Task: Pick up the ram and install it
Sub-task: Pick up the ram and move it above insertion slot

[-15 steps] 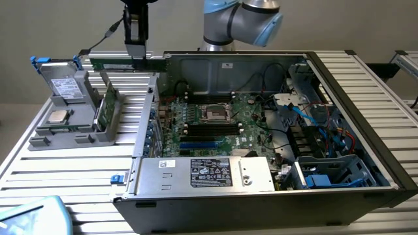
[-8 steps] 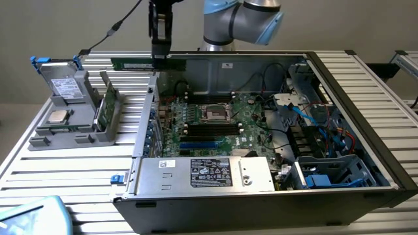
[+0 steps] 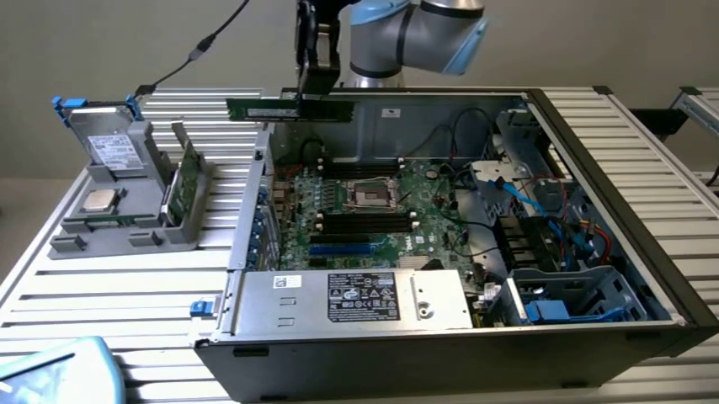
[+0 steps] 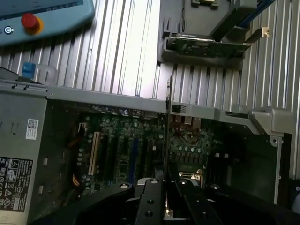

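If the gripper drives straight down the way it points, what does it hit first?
Likely the big green motherboard, led by the thin green ram stick that the gripper holds. One end of the stick overhangs the grey metal case wall, which may touch first; depth is unclear.

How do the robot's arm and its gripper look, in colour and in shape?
The arm is made of rounded silver-grey joints with light blue caps. The gripper is black and narrow. In the wrist view, its fingers are flat black plates, fastened with small round metal screws.
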Tool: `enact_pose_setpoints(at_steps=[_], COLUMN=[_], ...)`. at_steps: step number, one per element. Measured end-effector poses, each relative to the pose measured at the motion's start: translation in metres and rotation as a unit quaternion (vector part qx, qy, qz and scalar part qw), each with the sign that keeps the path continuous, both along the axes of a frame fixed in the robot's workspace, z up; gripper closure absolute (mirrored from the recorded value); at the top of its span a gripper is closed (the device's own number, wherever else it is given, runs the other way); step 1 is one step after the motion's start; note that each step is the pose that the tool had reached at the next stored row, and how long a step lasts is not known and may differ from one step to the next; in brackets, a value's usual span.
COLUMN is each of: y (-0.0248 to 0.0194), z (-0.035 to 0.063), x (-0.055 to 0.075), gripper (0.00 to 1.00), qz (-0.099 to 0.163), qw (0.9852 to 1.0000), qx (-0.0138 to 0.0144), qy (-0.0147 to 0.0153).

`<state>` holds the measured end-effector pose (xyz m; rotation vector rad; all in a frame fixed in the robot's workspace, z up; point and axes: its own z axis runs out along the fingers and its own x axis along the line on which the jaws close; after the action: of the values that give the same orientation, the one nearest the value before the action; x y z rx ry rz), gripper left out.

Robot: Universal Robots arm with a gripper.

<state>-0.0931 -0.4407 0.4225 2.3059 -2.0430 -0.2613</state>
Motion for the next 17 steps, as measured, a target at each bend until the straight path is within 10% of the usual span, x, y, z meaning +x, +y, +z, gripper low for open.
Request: enact_pose_setpoints(at_steps=[17], y=[0.0009], z=[-0.0173], x=[0.072], gripper=[0.86], qz=[0.0], qw=[1.0], qx=[0.0012], qy=[-0.0028])
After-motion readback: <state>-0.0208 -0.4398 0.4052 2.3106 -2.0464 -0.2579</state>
